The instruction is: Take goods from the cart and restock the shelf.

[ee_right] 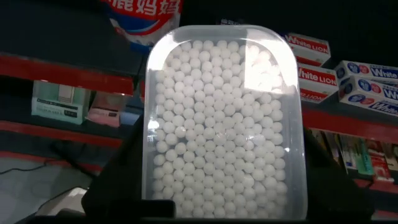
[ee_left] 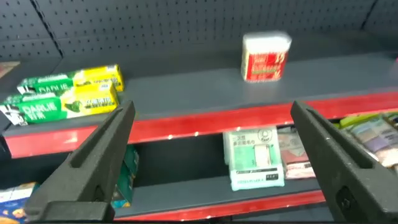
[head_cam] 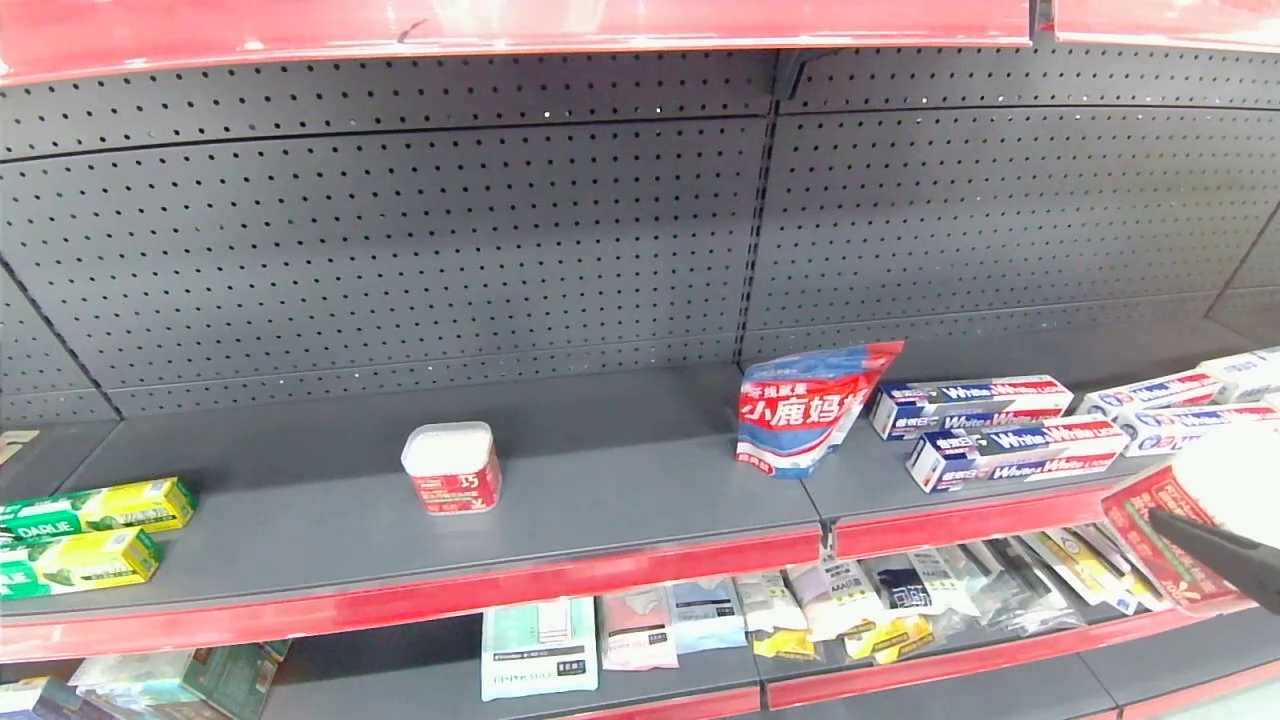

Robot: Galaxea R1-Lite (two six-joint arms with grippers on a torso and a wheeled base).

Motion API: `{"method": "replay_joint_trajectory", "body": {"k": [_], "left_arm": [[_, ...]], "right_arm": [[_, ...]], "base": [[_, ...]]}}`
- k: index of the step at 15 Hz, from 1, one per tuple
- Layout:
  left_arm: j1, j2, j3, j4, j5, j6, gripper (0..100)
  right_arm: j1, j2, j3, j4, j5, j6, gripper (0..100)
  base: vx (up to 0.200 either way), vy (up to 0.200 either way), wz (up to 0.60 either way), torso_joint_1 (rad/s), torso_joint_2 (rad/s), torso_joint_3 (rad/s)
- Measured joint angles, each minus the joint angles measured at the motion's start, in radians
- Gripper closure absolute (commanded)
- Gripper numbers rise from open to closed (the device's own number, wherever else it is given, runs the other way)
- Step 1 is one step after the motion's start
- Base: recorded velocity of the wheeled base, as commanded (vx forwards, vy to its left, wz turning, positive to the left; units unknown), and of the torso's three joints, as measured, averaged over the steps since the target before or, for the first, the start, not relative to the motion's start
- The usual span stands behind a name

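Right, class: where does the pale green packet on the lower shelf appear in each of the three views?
Head view: pale green packet on the lower shelf, below the picture's middle.
Left wrist view: the packet between the fingers of the open left gripper.
Right wrist view: the packet lies past the held tub's side.
Shared landmark: the red shelf edge directly above it.
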Motion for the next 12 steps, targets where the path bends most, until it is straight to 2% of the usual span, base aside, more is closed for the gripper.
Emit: {"method": "replay_joint_trajectory", "body": {"k": [2, 4, 7, 11, 12], "left_arm": [[0.002, 0.063, -0.098, -0.001, 0.006, -0.044, 0], [0.003, 0.223, -0.223, -0.006, 0.044, -0.09, 0], [0.005, 0.566, -0.352, -0.044, 0.11, -0.12, 0], [0.001, 0.963, -0.431, -0.202, 0.124, -0.134, 0], [-0.008, 1.065, -0.455, -0.23, 0.13, -0.146, 0]], "right_arm": [[-0.001, -0.005, -0.013, 0.0, 0.0, 0.0, 100], [-0.001, -0.004, -0.019, 0.0, 0.0, -0.002, 100], [-0.001, -0.003, -0.022, 0.0, -0.001, -0.001, 100], [-0.002, 0.006, -0.01, 0.001, -0.001, 0.0, 100], [-0.002, 0.008, -0.006, 0.001, -0.001, 0.0, 100]], "base": [[0.0, 0.0, 0.0, 0.0, 0.0, 0.0], [0.0, 0.0, 0.0, 0.0, 0.0, 0.0], [0.0, 0.0, 0.0, 0.0, 0.0, 0.0], [0.0, 0.0, 0.0, 0.0, 0.0, 0.0], [0.0, 0.0, 0.0, 0.0, 0.0, 0.0]]}}
